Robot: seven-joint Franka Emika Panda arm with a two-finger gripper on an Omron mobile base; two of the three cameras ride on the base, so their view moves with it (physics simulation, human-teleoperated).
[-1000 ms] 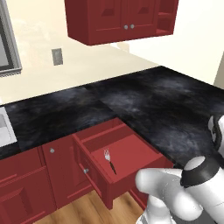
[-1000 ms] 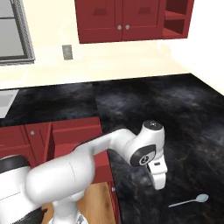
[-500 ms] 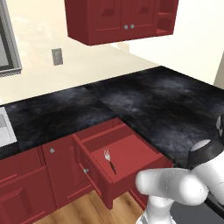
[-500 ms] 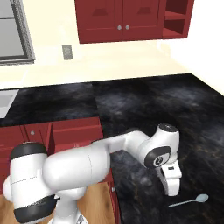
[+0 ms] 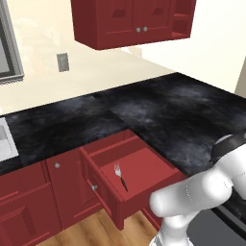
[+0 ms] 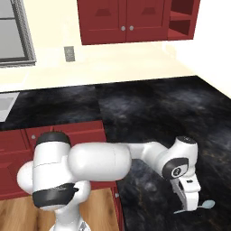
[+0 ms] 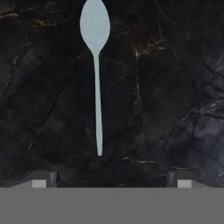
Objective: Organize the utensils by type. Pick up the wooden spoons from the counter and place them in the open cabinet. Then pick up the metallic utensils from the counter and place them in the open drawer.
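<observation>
A thin silver teaspoon lies on the black counter, its bowl pointing away from the hand and its handle end just ahead of my open gripper, centred between the tips. From the right base, my gripper hangs low over the teaspoon near the counter's front right. A silver fork with a dark handle rests inside the open drawer. High on the wall, the open cabinet shows its red shelf. The wooden spoons are out of view.
Closed red wall cabinet doors with silver knobs sit left of the open section. A sink edge is at the far left. My white arm stretches across the drawer area. Wood floor lies below.
The arm has swung to the right and lowered, bringing the open gripper down over the teaspoon. The fork and drawer have not moved.
</observation>
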